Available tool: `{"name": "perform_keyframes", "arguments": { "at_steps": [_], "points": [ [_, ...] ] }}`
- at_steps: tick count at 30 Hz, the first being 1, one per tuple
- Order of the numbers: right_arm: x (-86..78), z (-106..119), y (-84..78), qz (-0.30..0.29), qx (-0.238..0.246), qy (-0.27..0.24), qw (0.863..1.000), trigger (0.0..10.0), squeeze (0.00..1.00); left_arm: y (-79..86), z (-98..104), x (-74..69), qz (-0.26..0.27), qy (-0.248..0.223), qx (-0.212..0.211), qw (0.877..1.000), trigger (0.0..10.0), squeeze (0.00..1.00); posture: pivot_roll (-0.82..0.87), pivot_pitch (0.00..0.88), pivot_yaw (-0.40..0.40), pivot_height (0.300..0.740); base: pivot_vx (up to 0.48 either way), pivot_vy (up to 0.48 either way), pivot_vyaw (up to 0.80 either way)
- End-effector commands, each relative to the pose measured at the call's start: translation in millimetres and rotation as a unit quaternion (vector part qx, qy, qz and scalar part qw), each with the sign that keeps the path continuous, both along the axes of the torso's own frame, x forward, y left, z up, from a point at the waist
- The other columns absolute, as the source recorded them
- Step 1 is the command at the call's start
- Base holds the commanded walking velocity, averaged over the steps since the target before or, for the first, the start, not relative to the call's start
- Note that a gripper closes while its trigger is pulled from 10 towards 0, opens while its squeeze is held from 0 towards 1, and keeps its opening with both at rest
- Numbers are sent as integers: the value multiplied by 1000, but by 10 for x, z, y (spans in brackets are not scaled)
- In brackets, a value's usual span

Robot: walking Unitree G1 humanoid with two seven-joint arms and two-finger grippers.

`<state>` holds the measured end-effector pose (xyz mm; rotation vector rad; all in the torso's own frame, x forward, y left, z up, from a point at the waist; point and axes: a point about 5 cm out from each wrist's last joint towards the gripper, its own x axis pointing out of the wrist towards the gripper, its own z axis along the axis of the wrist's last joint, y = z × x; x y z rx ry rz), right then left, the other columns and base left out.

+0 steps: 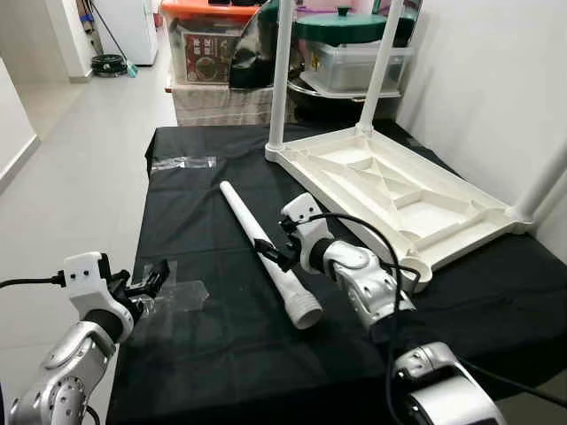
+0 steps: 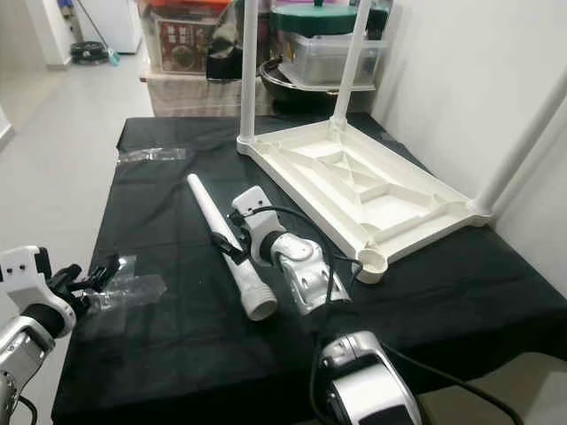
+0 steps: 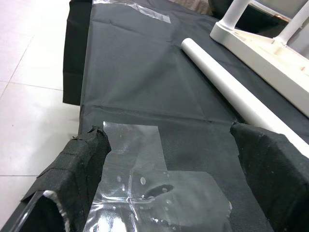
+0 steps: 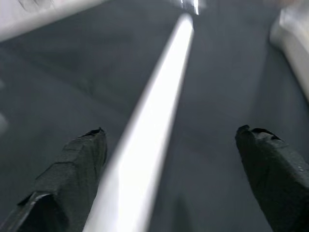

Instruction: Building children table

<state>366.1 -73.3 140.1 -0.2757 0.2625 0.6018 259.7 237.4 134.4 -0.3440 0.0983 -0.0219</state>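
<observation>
Head views: a smooth white tube leg [image 1: 268, 254] lies mid-cloth on the black-draped table [image 1: 221, 354]; the right gripper [image 1: 276, 252] straddles it, spread. Upturned ribbed tabletop [image 1: 399, 195] fills the far right corner.

Left wrist: the left gripper [image 3: 169, 159], wide open, flanks clear tape stuck to the cloth.

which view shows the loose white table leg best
The left eye view: the loose leg lies whole on the black cloth, threaded end nearest, the right end effector open over its middle. The right eye view matches. The left wrist view gives part of its length; the right wrist view a blurred streak between the fingers.
</observation>
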Motion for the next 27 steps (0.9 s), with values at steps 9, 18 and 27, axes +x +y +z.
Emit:
{"name": "perform_keyframes", "arguments": {
  "at_steps": [9,18,27],
  "points": [
    [-186,-427,151,-6,28,171,985,10000,0,-5,-37,8,13,4,11,1000,10000,0,59,0,-100,740,0,0,0],
    [-299,-684,104,-9,-41,213,976,10000,0,-12,-47,6,15,7,12,1000,10000,0,50,0,-104,740,0,0,0],
    [-311,-763,-25,-25,-103,260,960,7961,0,-22,-22,23,17,4,14,1000,10000,0,41,0,-114,740,0,0,0]
  ]
}}
